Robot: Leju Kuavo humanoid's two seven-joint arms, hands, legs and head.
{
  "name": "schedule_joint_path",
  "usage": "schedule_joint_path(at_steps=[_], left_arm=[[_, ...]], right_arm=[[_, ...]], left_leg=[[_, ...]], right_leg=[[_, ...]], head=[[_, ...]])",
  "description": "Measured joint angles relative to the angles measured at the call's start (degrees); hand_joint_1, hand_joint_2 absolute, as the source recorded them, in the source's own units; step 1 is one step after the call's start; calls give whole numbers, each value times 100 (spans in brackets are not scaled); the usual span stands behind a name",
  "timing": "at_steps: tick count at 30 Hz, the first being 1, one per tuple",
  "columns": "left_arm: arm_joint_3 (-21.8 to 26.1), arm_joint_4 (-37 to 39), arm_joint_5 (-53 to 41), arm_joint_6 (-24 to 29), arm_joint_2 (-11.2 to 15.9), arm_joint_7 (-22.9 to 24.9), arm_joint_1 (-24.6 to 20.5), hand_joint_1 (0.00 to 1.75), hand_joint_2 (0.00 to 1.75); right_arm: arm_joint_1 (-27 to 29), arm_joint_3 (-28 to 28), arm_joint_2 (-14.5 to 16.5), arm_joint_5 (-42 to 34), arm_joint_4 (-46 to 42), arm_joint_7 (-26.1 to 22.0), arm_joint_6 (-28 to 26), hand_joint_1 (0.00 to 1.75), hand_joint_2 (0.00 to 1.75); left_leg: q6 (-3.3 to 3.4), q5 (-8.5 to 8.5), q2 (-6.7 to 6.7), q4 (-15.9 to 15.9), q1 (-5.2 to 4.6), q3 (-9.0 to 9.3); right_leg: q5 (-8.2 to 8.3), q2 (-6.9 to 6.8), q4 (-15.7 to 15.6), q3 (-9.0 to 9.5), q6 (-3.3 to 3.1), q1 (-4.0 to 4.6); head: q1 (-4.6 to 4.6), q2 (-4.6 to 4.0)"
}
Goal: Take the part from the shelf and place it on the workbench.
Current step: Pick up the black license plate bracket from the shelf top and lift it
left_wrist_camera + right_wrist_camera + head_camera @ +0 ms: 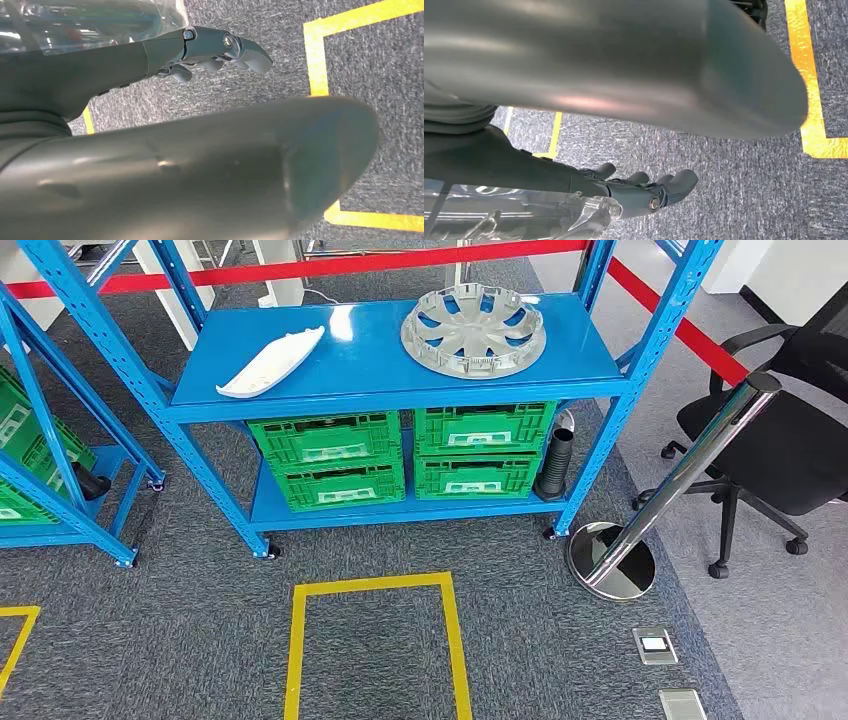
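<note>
No text, brand or number is legible anywhere. White labels on the green crates [328, 439] are too small to read.

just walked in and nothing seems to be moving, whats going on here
Nothing is being handled yet. The robot faces a blue shelf whose top holds a grey wheel cover and a white part, with green crates below. The left hand and right hand hang over the carpet by the yellow floor tape, holding nothing, fingers loosely apart. No part has been taken from the shelf.
</note>
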Motion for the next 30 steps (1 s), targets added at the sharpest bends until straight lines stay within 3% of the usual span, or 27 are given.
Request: schedule_joint_path(at_steps=[6, 12, 16, 23, 30], left_arm=[[-532, 31, 423, 199, -41, 34, -120, 0, 0], [-1185, 78, 895, 412, -76, 71, -264, 0, 0], [-1596, 110, 1179, 533, -96, 94, -356, 0, 0], [-2290, 174, 1616, 706, -119, 136, -499, 0, 0], [-2861, 251, 1902, 806, -143, 190, -602, 0, 0]], right_arm=[[-182, 517, -171, -290, -60, 147, -337, 0, 0], [-403, 1019, -598, -263, -345, 540, -773, 0, 0], [-539, 1267, -942, -36, -616, 877, -1002, 0, 175], [-694, 1486, -1512, 699, -1163, 1426, -1141, 0, 175], [-697, 1432, -1859, 1737, -1880, 1801, -807, 0, 175]], left_leg=[[0, 0, 0, 1, -2, 0], [1, 0, 0, 6, -6, 0], [1, 0, 0, 8, -7, 0], [1, 0, 0, 12, -7, 0], [1, 0, 0, 12, -7, -1]], right_leg=[[1, 0, 0, 0, 2, -3], [3, 0, 0, 1, 4, -6], [3, 0, 0, 1, 4, -7], [3, 0, 0, 1, 5, -7], [3, -1, 0, 1, 5, -7]], head=[[-1, 0], [-1, 0], [-1, 0], [0, 0], [-1, 0]])
